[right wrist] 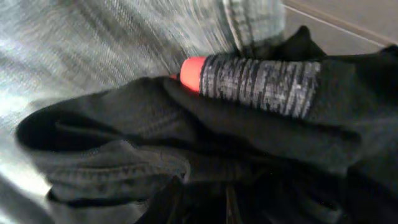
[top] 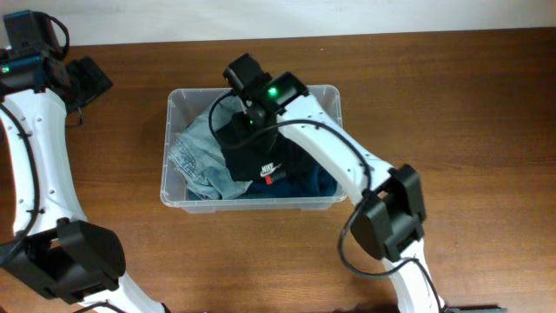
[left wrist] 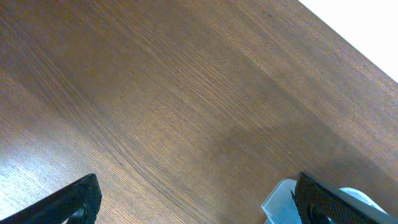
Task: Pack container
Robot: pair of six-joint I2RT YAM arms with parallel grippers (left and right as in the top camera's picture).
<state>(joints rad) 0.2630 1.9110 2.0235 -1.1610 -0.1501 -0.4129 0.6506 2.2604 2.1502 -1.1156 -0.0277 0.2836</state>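
The clear plastic container (top: 167,148) stands mid-table. It holds light blue jeans (top: 195,156) at the left, a black Nike garment (top: 265,161) in the middle and a dark blue garment (top: 323,181) at the right. My right gripper (top: 236,126) is down inside the container's back part. In the right wrist view its fingers (right wrist: 205,202) are buried in the black garment (right wrist: 249,137), closed on its cloth, next to a grey cuff with red trim (right wrist: 261,84) and the jeans (right wrist: 112,43). My left gripper (top: 91,80) is open and empty, left of the container, over bare wood (left wrist: 199,202).
A corner of the container (left wrist: 280,202) shows at the lower right of the left wrist view. The right arm (top: 347,165) crosses over the container's right half. A white wall edge runs along the table's far side.
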